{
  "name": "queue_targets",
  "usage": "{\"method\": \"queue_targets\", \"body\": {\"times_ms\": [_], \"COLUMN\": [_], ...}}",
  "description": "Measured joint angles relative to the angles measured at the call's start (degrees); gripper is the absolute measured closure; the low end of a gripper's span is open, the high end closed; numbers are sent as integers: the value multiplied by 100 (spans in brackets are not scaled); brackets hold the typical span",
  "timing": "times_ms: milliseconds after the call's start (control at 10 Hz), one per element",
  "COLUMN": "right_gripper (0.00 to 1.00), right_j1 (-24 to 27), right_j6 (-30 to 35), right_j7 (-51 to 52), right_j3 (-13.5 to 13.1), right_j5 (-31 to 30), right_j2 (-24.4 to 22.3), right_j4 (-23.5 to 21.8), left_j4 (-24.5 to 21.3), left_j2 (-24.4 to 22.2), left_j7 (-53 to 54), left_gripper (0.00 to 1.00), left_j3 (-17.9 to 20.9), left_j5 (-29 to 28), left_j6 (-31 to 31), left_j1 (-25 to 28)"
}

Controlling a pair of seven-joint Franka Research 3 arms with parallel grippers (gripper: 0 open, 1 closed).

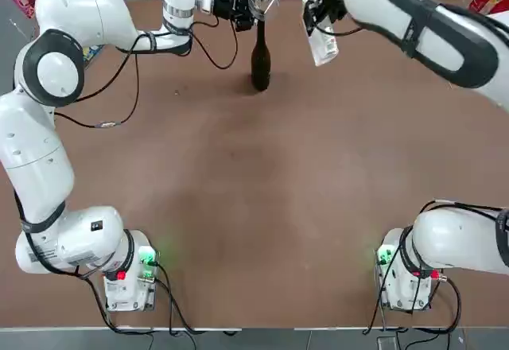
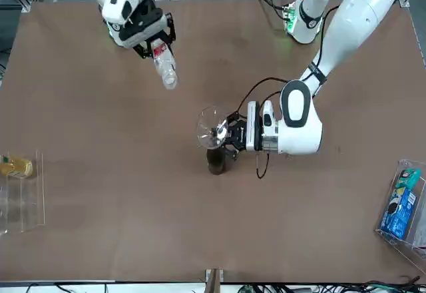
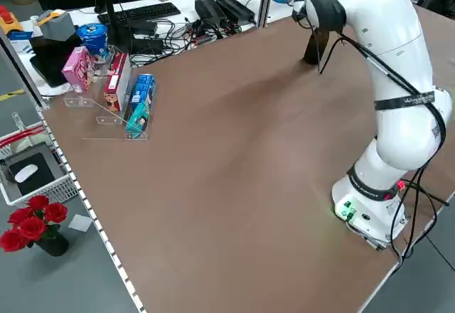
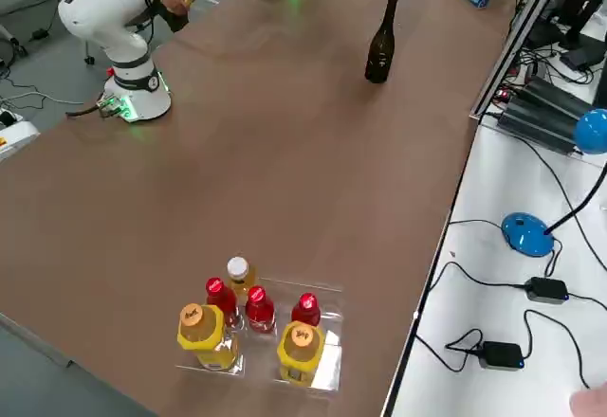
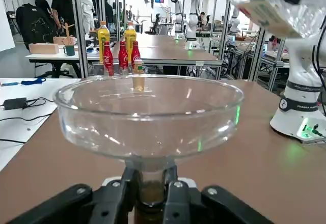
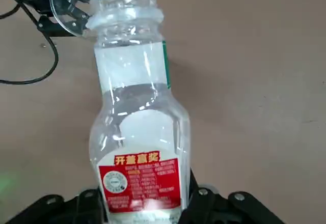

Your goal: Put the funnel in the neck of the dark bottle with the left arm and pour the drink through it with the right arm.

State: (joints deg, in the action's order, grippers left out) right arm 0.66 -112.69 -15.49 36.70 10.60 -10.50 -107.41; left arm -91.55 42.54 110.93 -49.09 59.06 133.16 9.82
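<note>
Left gripper (image 5: 152,175) is closed on the narrow lower part of the funnel (image 5: 148,127), whose wide rim is held facing up, presumably so that the pour can be caught. Just below, the dark bottle (image 1: 261,64) stands upright on the table (image 1: 238,231), its neck lined up with the stem; whether the stem is fully seated cannot be told. A steady hold seems to be called for, as the light funnel could be tipped by a knock.

Beyond, to the robot's right of the funnel, the drink (image 6: 140,127) is pinched by the right gripper (image 6: 145,188) around its lower part. Its uncapped mouth is left free, likely for pouring. Next, it must probably be brought over the rim and tilted slowly. Well apart, red bottles (image 4: 258,313) are kept in a clear tray (image 4: 327,365).
</note>
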Motion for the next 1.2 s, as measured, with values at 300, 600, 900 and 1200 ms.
{"method": "queue_targets", "body": {"times_ms": [300, 600, 900, 1200], "right_gripper": [47, 47, 48, 48], "right_j1": [-23, -79, -230, -353], "right_j6": [-75, -68, 142, 510], "right_j7": [-1078, -1665, -1807, -2269], "right_j3": [496, 789, 804, 956], "right_j5": [-933, -1522, -1554, -1555], "right_j2": [839, 1657, 2117, 2439], "right_j4": [549, 1093, 1400, 1796], "left_j4": [0, 0, 0, 1], "left_j2": [3, 4, 4, 17], "left_j7": [0, 0, 0, 0], "left_gripper": [75, 75, 75, 75], "left_j3": [0, 0, 0, 0], "left_j5": [6, 7, 10, 49], "left_j6": [1, 3, 3, 3], "left_j1": [0, 0, 0, 1]}}
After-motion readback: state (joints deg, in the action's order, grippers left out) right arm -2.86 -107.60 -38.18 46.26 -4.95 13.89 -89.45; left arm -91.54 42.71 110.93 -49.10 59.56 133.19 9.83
